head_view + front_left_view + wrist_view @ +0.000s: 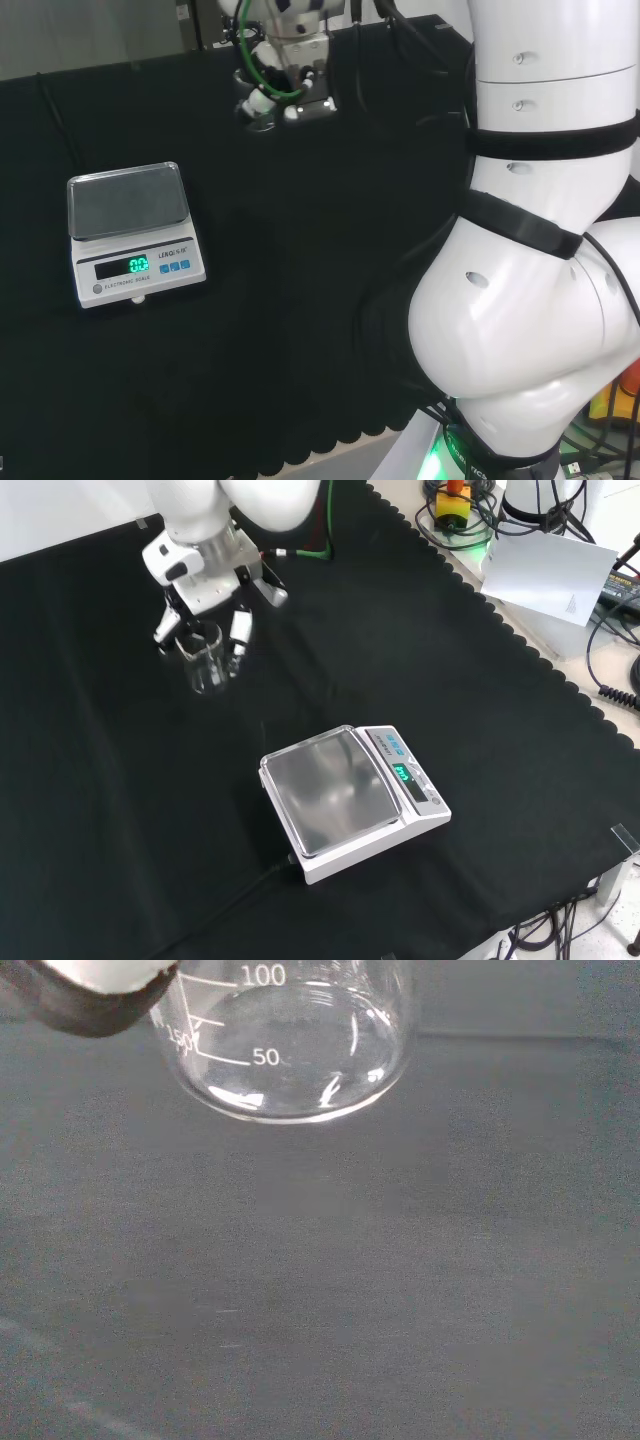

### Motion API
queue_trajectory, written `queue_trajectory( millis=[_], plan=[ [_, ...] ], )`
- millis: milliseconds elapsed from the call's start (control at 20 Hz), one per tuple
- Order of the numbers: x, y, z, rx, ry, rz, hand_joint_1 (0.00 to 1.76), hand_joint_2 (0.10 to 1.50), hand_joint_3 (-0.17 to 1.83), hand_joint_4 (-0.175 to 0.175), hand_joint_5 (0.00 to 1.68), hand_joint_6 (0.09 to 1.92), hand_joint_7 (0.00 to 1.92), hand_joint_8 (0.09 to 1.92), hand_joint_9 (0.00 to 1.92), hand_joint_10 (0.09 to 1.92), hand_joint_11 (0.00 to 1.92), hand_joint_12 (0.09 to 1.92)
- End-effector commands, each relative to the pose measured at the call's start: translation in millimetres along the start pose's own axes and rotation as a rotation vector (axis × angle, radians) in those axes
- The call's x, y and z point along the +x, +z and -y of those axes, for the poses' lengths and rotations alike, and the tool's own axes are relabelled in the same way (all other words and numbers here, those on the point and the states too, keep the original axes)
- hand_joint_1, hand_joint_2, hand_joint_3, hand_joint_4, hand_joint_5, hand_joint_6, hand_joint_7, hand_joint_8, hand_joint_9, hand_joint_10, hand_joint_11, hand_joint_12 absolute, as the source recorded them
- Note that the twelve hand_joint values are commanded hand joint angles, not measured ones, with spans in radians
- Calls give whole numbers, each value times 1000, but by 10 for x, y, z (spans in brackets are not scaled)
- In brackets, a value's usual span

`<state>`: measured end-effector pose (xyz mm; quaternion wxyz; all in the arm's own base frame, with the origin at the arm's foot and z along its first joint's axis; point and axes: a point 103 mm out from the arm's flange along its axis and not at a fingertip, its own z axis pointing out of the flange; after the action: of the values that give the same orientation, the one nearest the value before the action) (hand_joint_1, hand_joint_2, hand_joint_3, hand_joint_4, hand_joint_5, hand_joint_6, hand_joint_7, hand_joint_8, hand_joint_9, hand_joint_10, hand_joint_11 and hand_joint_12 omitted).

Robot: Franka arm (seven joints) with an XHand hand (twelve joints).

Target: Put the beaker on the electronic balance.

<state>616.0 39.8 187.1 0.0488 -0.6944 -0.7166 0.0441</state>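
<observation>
A clear glass beaker [207,660] with printed graduation marks is held upright between the fingers of my hand [203,568] at the upper left of the front view. One finger [240,630] lies against its right side, another [167,626] against its left. Close up in the wrist view the beaker [300,1050] looks empty, and a black and white fingertip [90,990] overlaps its wall. Its base is clear above the cloth. The white electronic balance [350,795] with a steel pan and lit green display sits apart, nearer the front; in the head view the balance [130,232] is at the left and the hand [285,70] at the far top.
The arm's big white links [540,250] take up the right of the head view. A black cable [215,910] runs from the balance toward the front edge. Beyond the scalloped cloth edge [500,610] lie papers and cables.
</observation>
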Motion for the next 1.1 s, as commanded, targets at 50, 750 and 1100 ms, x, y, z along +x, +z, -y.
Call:
queue_trajectory(
  millis=[50, 750, 1100],
  plan=[
    [1061, 94, 157, 29, -235, -12, 1043, 1033, 282, 5, 876, 1220, 968, 1437, 1391, 770, 1404, 781],
    [2040, 323, 594, 83, -479, -52, 1043, 1003, 342, 7, 879, 1227, 977, 1431, 1403, 770, 1392, 791],
    [2080, 518, 582, 112, -479, -29, 1042, 999, 351, 9, 878, 1229, 977, 1431, 1403, 769, 1388, 793]
  ],
)
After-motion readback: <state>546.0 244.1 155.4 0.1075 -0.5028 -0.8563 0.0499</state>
